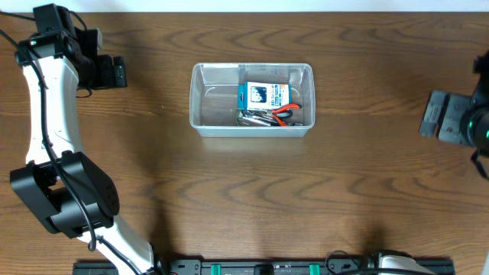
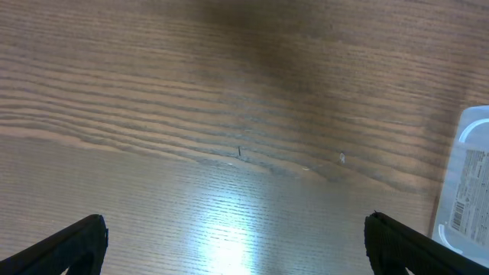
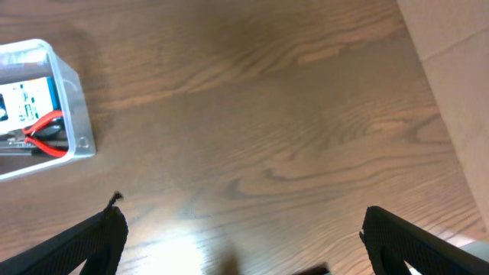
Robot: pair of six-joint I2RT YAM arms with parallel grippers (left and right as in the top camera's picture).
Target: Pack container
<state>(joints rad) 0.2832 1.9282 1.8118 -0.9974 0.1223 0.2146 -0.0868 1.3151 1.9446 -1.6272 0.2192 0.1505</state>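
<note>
The clear plastic container [image 1: 252,99] sits in the middle of the table, holding a blue-and-white box [image 1: 262,95] and red-handled pliers [image 1: 284,113] among metal tools. My left gripper [image 1: 114,72] hovers far left of it, open and empty. My right gripper [image 1: 429,114] is at the far right edge, open and empty too. In the left wrist view the container's corner [image 2: 470,183] shows at the right edge, beyond my open left gripper [image 2: 235,237]. In the right wrist view the container [image 3: 67,92] with the pliers [image 3: 44,136] lies upper left of my open right gripper [image 3: 243,233].
The wooden table [image 1: 359,176] stretches around the container. A black rail [image 1: 267,267] runs along the front edge. The table's far edge and pale floor [image 3: 451,69] show at the right in the right wrist view.
</note>
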